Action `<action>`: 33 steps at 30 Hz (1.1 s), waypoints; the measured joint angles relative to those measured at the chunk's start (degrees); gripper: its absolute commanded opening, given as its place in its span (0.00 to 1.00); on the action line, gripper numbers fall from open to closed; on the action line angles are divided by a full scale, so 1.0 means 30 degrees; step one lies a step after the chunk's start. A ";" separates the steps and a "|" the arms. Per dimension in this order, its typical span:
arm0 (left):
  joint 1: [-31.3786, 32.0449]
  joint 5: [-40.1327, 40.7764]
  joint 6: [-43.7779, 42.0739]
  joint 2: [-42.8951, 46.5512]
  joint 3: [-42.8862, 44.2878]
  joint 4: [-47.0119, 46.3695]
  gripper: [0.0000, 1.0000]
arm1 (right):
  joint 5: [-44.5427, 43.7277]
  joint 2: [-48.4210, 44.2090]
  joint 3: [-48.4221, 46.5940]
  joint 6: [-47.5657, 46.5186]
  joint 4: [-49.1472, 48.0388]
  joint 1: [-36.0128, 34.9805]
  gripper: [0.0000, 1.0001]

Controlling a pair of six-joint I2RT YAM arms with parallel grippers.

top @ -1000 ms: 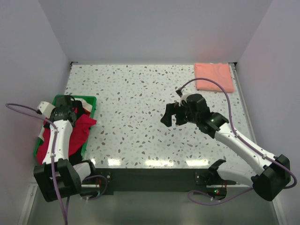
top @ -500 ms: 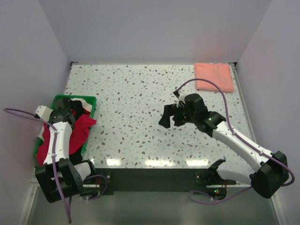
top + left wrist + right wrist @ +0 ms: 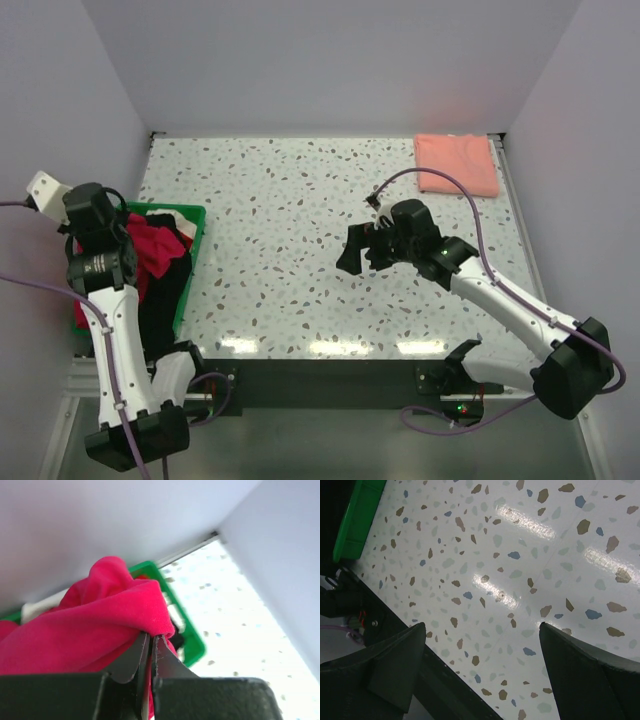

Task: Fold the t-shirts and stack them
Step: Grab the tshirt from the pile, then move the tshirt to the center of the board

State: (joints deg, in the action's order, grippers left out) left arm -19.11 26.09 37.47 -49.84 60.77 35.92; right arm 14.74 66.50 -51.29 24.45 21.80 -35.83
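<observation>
Firmly, left gripper (image 3: pixel 152 637) pinches crimson t-shirt (image 3: pixel 100 625), seemingly above crate (image 3: pixel 193 641); right gripper (image 3: pixel 481 626) spread.

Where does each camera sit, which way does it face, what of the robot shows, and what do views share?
Top external: fixed above and behind the arms, facing down on the speckled terrazzo table; both arms show.
Left wrist: on the left arm, looking along the shut left claw pinching the crimson red cloth t-shirt.
Right wrist: looks down past the open right claw at the table.
Shared: all three catch the green plastic crate.
</observation>
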 measured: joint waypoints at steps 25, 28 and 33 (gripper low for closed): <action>1.5045 -0.7060 -0.1377 -0.7701 0.9581 -0.3555 0.00 | -0.3621 -0.1093 -0.0729 0.0015 0.0525 0.0000 0.99; 1.5161 -0.7191 -0.1319 -0.7650 0.7125 -0.4095 0.22 | -0.4320 -0.1384 -0.0729 0.0095 0.0576 0.0000 0.99; 1.5132 -0.7366 -0.0714 -0.7628 0.2477 -0.4889 0.42 | -0.5348 -0.1741 -0.0481 0.0408 0.0656 0.0000 0.99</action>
State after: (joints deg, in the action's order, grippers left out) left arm 26.28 3.99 35.33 -72.73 68.20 21.26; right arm -1.30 61.28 -52.73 25.67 23.77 -35.83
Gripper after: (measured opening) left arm 0.403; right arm 0.986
